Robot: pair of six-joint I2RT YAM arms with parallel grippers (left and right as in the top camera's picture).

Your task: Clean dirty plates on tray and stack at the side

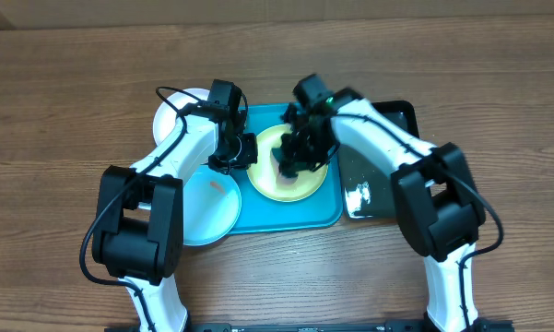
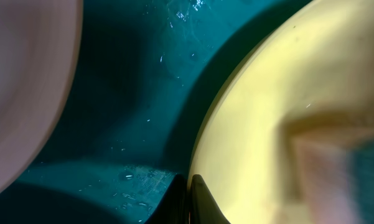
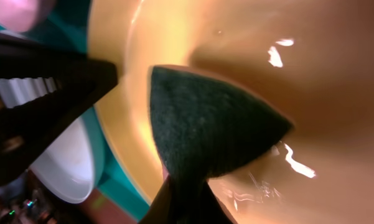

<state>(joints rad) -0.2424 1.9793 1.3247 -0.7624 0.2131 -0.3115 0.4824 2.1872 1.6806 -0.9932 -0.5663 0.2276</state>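
Observation:
The lime-green-rimmed plate lies on the teal tray. My right gripper is shut on a dark green scouring sponge, which presses flat on the plate's wet inside. At the plate's left rim my left gripper is shut, its fingertips pinching that rim. The light blue plate rests at the tray's left edge, with a reddish smear on it. At the back left the white plate is partly hidden by the left arm.
A glossy black tray sits right of the teal tray, under the right arm. Both arms crowd the tray's back half. Bare wooden tabletop surrounds everything. A pale plate's edge shows at the left of the left wrist view.

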